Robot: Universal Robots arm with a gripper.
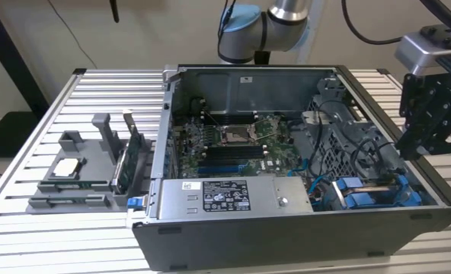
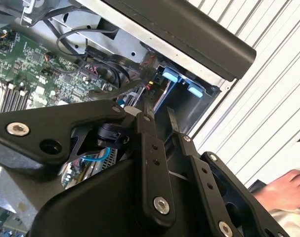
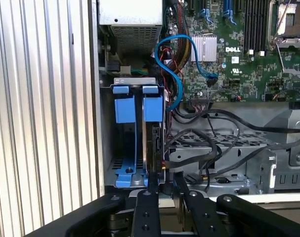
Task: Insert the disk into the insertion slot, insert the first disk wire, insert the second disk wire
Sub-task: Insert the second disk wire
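Blue-framed hard disk (image 3: 156, 143) sits in dark metal, blue-railed slot (image 3: 132, 81); black gripper (image 3: 166, 178) hovers at black wire plug (image 3: 162, 169). First-wire step, prob.; can't tell its grip. Seating needs square alignment.

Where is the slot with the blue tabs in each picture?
Exterior view: the insertion slot is low in the case, at the exterior view's right.
Second wrist view: the insertion slot is just beyond the pincer, beside the case wall.
First wrist view: the insertion slot is between the slatted table and the green board.
Shared landmark: the green board.
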